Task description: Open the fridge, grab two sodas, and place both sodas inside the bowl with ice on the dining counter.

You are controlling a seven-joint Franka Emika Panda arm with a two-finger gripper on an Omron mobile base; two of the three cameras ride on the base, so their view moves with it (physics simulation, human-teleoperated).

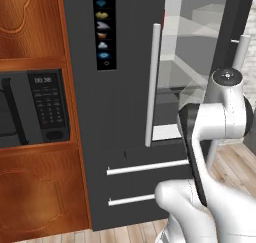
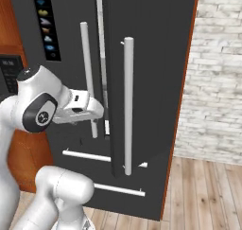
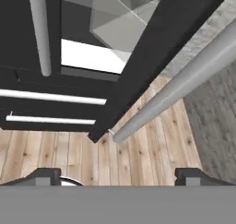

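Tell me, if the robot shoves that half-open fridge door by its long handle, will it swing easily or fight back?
Probably swings easily: the right fridge door already stands ajar, so no seal holds it. It looks tall and thick, so likely heavy and slow to start. The bar handle looks smooth and round, so the open pincer might slip along it.

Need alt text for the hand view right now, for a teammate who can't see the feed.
The fridge's right door stands partly open, its pale bar handle slanting across the view, free of the hand, whose fingertips stand wide apart. Clear shelves show inside; wooden floor lies below.
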